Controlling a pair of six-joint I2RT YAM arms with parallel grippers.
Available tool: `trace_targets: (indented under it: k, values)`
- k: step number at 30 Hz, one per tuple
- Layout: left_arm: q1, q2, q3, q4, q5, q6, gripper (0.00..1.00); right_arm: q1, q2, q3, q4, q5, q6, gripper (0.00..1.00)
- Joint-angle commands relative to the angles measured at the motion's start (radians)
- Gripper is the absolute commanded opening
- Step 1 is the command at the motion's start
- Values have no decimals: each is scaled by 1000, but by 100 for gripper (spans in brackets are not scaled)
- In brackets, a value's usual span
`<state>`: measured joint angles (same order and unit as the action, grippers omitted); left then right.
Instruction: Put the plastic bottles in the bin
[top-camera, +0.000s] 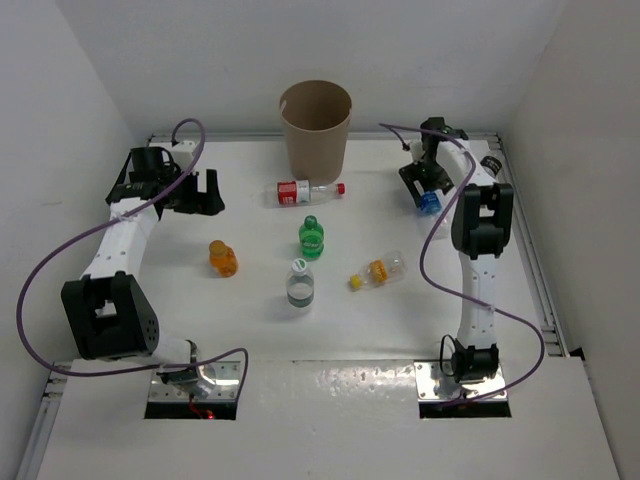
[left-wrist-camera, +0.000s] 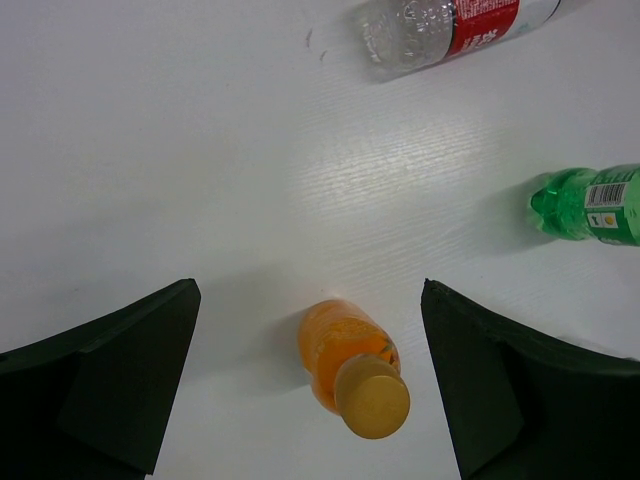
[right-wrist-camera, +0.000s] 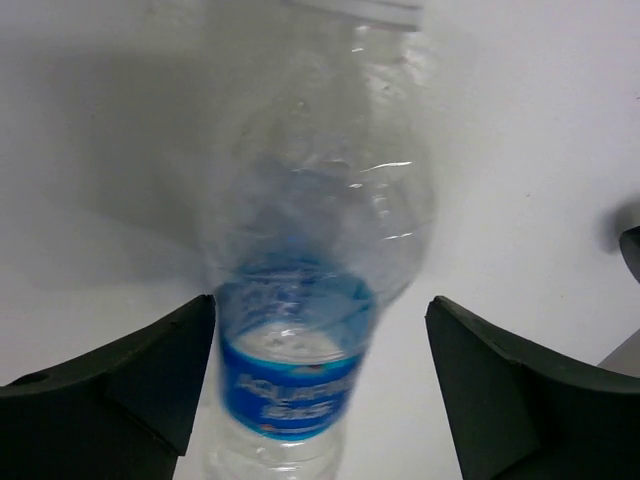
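Right wrist view: blue-labelled bottle (right-wrist-camera: 296, 392) lies between the parted jaws of the right gripper (right-wrist-camera: 320, 330), long axis straight ahead.

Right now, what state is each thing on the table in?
Bin: upright, top open.
Red-labelled bottle: on its side.
Green bottle: upright.
Orange bottle: upright, capped.
White-capped bottle: upright.
Yellow-capped bottle: on its side.
Left fingers: open.
Right fingers: open.
Blue-labelled bottle: blurred, between the right fingers.
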<state>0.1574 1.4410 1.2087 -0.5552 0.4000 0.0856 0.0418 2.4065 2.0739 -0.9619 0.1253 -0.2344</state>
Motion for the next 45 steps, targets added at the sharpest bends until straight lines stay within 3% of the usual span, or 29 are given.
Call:
trace_targets:
  k: [1,8,12,14,16,18,19,20,26,27,32,35,40,45]
  values:
    - [11,8,28,1,13,5,100,-16,28,9,67,30,12,84]
    - [11,-1,37,1,2,14,100,-10,19,34,104,-24,-2,38]
    - [11,-22,37,1,11,23,100,-3,-52,51,94,-108,9,20]
    - [11,-53,23,24,51,32,100,0,-102,61,88,-230,38,15]
    - [21,-131,-27,113,97,19,100,-3,-218,39,113,-361,125,12]
    - [21,-224,-105,228,129,-9,100,0,-380,-88,315,-499,293,10]
    - [21,-253,-133,263,143,-9,100,3,-417,-119,538,-518,331,8]
    - [21,-280,-158,296,154,-23,100,6,-447,-170,607,-542,421,8]
    - [21,-335,-204,344,244,-55,100,39,-465,-80,1092,-488,760,0]
    - [21,-335,-204,354,258,-55,100,49,-430,-77,1255,-462,817,0]
    - [21,-335,-225,376,267,-104,100,142,-314,1,1534,-378,810,0]
    - [21,-326,-235,386,277,-113,100,193,-236,64,1575,-371,764,0]
    - [21,-336,-244,396,277,-122,100,265,-156,25,1695,-371,595,0]
    - [21,-376,-275,384,286,-98,100,290,-73,26,1724,-345,538,0]
